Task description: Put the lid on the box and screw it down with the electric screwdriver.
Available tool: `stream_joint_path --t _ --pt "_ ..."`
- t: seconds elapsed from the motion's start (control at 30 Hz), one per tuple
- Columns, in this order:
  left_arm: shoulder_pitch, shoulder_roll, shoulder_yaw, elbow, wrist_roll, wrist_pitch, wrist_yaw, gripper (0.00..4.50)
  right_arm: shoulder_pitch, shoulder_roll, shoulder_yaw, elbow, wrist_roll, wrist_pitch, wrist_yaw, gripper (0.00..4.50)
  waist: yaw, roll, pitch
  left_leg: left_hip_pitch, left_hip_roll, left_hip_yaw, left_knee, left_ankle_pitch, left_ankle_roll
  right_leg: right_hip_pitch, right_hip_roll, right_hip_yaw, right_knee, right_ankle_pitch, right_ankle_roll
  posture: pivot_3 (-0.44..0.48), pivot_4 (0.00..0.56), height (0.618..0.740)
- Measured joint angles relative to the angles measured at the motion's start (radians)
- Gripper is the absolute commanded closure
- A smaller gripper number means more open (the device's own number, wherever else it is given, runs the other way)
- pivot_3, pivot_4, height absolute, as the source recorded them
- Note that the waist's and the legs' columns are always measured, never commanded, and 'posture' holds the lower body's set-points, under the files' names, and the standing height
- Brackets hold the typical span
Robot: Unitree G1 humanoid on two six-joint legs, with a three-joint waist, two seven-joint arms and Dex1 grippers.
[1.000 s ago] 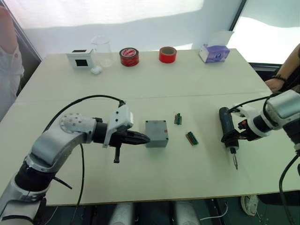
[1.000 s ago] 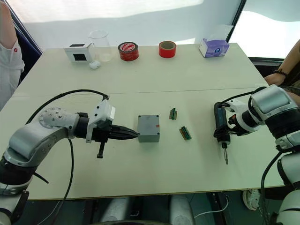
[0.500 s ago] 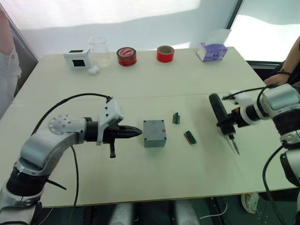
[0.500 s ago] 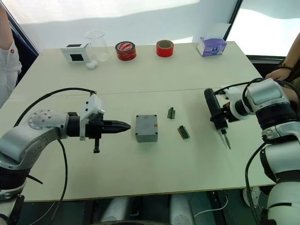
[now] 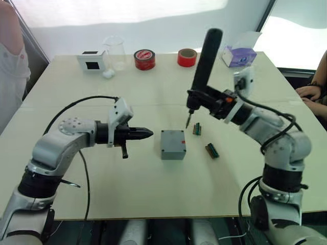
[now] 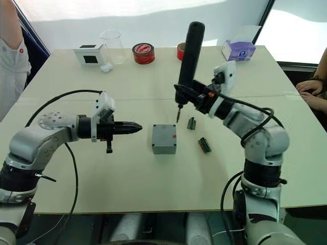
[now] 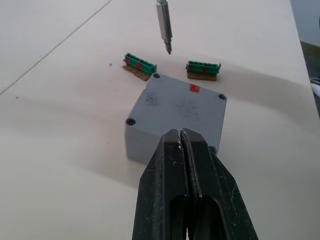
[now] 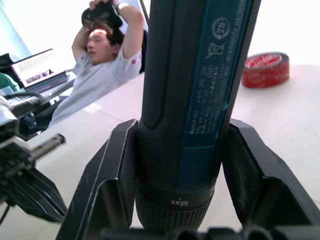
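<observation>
Table (image 5: 153, 194) pale wood w/ seam, bright white backdrop (image 5: 127, 15).

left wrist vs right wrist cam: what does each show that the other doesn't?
Left wrist alone: the box with its lid on and a red mark, two green blocks, the screwdriver's metal bit hanging above and beyond the box, and the shut left gripper.
Right wrist alone: the right gripper clamped around the electric screwdriver, a red tape roll, a seated person.
Both: the pale table.
</observation>
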Motion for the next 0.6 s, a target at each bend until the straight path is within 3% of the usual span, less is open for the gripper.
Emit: stream_joint_path --t 0.17,0.6 --pt "-0.045 -0.06 -0.095 0.077 0.086 -0.082 -0.038 4.5 0.081 0.027 0.093 -0.032 -0.051 -0.09 -0.023 2.65 -0.009 0.0 0.0 0.0 0.0 0.0 0.0 0.0 0.0 0.0 0.001 0.0 0.0 0.0 0.0 0.0 0.15 0.74" --pt "-0.117 -0.195 -0.194 0.273 0.253 -0.264 -0.065 4.5 0.111 0.022 0.149 -0.03 -0.124 -0.206 -0.059 2.65 -0.014 0.0 0.0 0.0 0.001 0.0 0.0 0.0 0.0 0.0 0.002 0.0 0.0 0.0 0.0 0.0 0.15 0.74"
